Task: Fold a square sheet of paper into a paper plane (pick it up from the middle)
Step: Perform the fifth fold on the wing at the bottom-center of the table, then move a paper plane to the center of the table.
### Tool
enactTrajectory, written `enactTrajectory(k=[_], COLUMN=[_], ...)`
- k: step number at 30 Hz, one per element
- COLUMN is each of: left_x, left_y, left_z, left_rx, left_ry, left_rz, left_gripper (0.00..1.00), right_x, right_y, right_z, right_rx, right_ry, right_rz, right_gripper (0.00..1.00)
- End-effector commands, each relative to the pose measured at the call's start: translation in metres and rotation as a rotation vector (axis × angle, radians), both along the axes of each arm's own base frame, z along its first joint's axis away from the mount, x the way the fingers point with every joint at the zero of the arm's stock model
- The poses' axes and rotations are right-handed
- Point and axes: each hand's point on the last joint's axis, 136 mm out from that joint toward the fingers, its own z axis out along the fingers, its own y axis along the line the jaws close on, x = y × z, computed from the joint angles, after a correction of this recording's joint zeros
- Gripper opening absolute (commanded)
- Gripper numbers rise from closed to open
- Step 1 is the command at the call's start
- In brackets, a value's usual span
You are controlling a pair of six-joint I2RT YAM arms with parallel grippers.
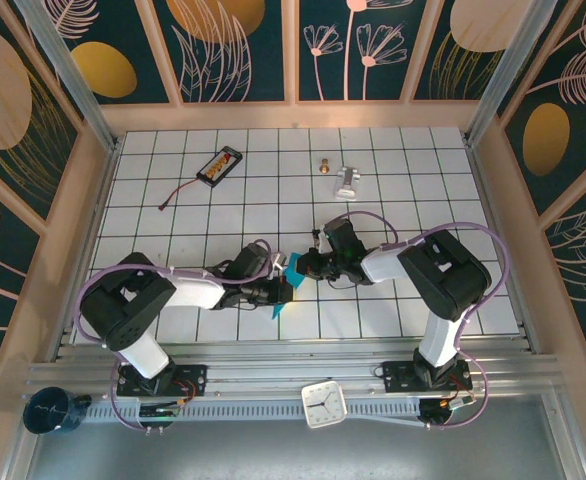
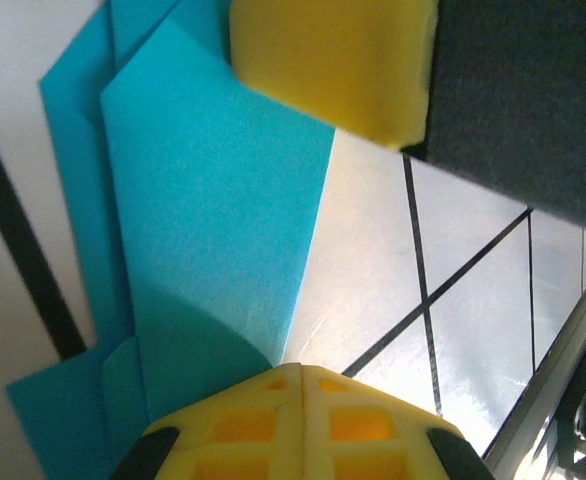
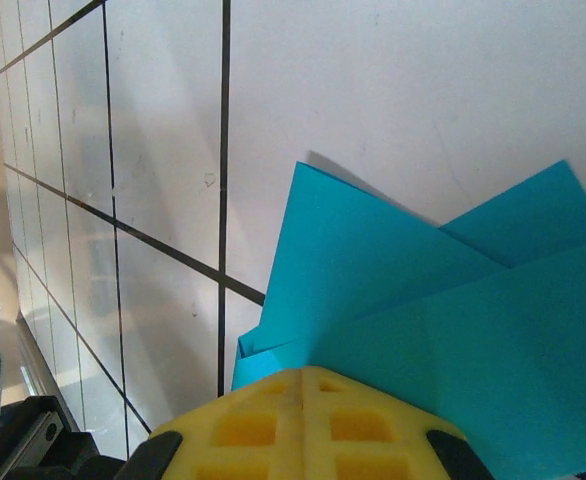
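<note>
Thin teal-blue paper sheet (image 1: 292, 273), folded into overlapping layers, sits near the centre of the white gridded table (image 1: 423, 200). Left gripper (image 1: 279, 292) is at the sheet's 7 o'clock, its yellow fingers (image 2: 263, 425) pressed together and pinching the paper's edge. Right gripper (image 1: 307, 266) is at 2 o'clock, its fingers (image 3: 253, 425) likewise clamped on the layers. Black rectangular battery pack (image 1: 220, 165) lies well apart at 11 o'clock, and a small silver metal piece (image 1: 346, 180) at 1 o'clock.

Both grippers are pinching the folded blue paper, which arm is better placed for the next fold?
Probably left: the left gripper pinches the paper at an edge, free to swing it over; the right gripper clamps across stacked layers, anchoring them.
</note>
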Motion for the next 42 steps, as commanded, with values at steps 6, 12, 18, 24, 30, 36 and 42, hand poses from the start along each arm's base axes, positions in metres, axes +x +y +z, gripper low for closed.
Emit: enactTrajectory(k=[6, 12, 18, 24, 30, 36, 42], left_x=[-0.059, -0.077, -0.089, -0.092, -0.059, 0.006, 0.038], left_y=[0.044, 0.057, 0.068, 0.071, 0.042, 0.049, 0.087], left_z=[-0.026, -0.032, -0.034, -0.028, 0.031, 0.084, 0.071], left_rx=[0.119, 0.170, 0.205, 0.206, 0.046, -0.038, -0.051], left_ry=[0.164, 0.196, 0.213, 0.218, 0.057, -0.162, -0.107], left_rz=[-0.061, -0.128, -0.154, -0.136, -0.124, 0.117, 0.374], left_gripper=[0.00, 0.00, 0.00, 0.00, 0.00, 0.22, 0.35], right_x=[-0.012, -0.012, -0.011, -0.010, -0.002, 0.005, -0.006], right_y=[-0.028, -0.030, -0.032, -0.031, -0.017, -0.002, -0.039], right_z=[-0.041, -0.044, -0.045, -0.046, -0.027, 0.030, 0.050], right_rx=[-0.149, -0.158, -0.164, -0.167, -0.112, -0.033, -0.314], right_ry=[0.080, 0.085, 0.090, 0.092, 0.045, -0.090, -0.147], right_rz=[-0.026, -0.029, -0.033, -0.026, 0.032, 0.129, -0.084], right_gripper=[0.00, 0.00, 0.00, 0.00, 0.00, 0.11, 0.28])
